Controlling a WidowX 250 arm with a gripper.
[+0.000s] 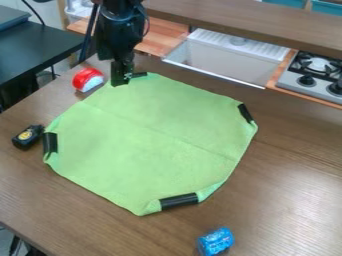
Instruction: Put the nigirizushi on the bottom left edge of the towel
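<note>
You see the black gripper (121, 75) hanging over the far edge of the green towel (150, 140), with the red-and-white nigirizushi (87, 79) on the wooden table (294, 190) just beside the towel, to the gripper's left in your view. Strips of black tape (179, 201) sit at the towel's folded-in corners. At your left, a small black bottle (27, 137) with a yellow label lies near one strip; nearest you is a blue can (216, 242), apart from the towel. Beyond the table you have a white sink (224, 62) and, right of it, a stove (314, 80).
</note>
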